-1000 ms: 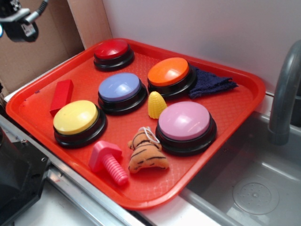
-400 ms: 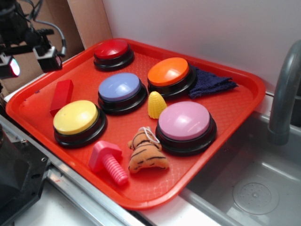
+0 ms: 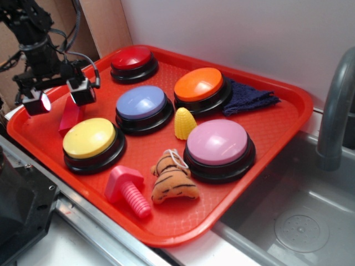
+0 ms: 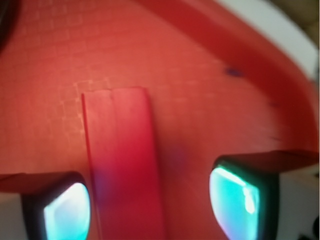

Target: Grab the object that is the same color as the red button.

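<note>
Red and smooth-faced, the block (image 4: 122,165) lies flat on the tray (image 3: 260,133) directly beneath the gripper (image 3: 60,95), matching the red button (image 3: 132,59) farther back on the tray beyond the gripper. The gripper is spread wide and grasping nothing; in the wrist view the block sits between the two fingers, nearer one than the other, so it looks off-centre. It appears rigid, light and somewhat slick, probably plastic or painted wood. Its long parallel sides look like the best hold, pinched across the narrow width near mid-length so it cannot pivot or squirt out.
</note>
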